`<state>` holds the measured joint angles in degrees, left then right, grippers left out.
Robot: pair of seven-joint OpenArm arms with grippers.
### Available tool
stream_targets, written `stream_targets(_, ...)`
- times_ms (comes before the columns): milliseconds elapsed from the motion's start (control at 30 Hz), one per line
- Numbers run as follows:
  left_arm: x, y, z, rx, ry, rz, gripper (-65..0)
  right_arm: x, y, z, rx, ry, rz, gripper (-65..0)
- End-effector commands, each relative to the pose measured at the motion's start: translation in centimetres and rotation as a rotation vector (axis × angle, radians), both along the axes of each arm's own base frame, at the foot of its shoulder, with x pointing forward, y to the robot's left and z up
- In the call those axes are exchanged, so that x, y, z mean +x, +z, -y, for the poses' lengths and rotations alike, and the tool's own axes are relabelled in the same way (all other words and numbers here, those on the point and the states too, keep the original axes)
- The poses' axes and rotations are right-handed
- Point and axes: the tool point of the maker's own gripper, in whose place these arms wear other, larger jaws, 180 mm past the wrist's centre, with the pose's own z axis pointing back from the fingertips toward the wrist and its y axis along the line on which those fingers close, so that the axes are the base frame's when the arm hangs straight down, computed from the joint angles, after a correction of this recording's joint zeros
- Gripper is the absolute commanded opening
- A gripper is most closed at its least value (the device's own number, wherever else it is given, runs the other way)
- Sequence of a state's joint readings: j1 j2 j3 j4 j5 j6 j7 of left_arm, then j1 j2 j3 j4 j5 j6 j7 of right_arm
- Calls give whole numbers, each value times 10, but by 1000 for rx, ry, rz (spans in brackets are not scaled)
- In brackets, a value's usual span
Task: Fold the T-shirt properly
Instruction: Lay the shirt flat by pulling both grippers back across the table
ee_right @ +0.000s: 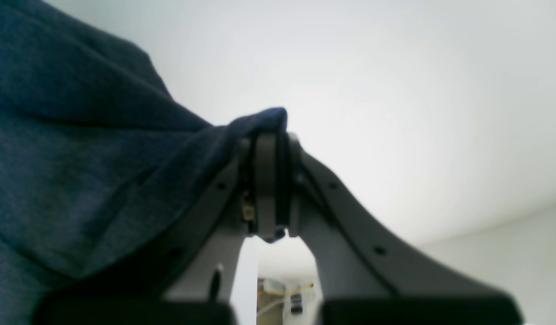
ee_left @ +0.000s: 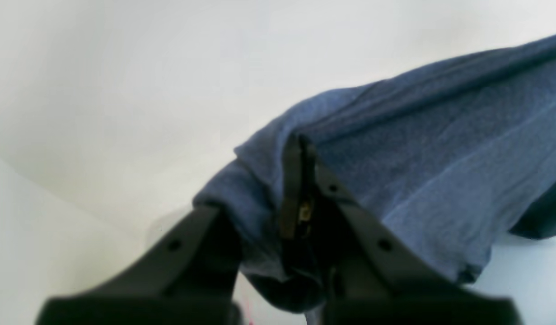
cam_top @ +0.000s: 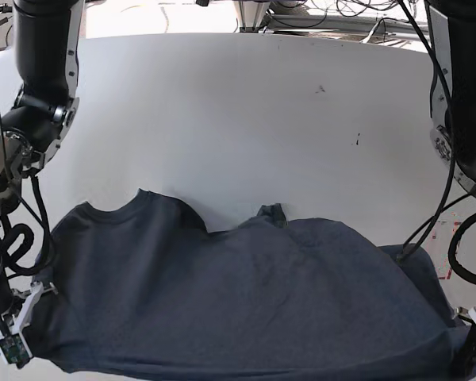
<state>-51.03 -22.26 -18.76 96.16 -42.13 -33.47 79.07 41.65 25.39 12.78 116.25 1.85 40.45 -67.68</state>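
1. Even, bright light falls on the white table (cam_top: 246, 103); faint soft shadows edge the T-shirt (cam_top: 222, 302).
2. Both wrist views are soft, the gripper bodies nearest the lens most blurred.
3. Beyond the T-shirt, the white backdrop washes out, nearly featureless.

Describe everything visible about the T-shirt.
The dark navy heathered cotton T-shirt hangs stretched in the air above the white table, wrinkled, its upper edge wavy and bunched. No lettering shows. The left claw and the right claw are each shut on a pinched fold of its fabric at opposite sides.
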Motion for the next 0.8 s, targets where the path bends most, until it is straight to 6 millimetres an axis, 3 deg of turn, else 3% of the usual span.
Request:
stream_targets(0, -10, -9, -3, 30, 20, 8, -650, -13, -18, 28, 12, -96, -35, -648)
stream_targets(300, -54, -128, -4, 9, 7, -226, -650, -50, -131, 55, 167, -198, -254, -648)
stream_targets(467, -86, -176, -2, -17, -10, -340, -650, -78, -188, 58, 227, -239, -380, -648)
stream_targets(633, -119, -218, -7, -70, -7, -455, -650, -104, -230, 55, 296, -274, -468, -648)
stream_targets(767, -141, -239, -12, -98, 4, -521, -650, -122, -254, 52, 322, -292, -530, -648)
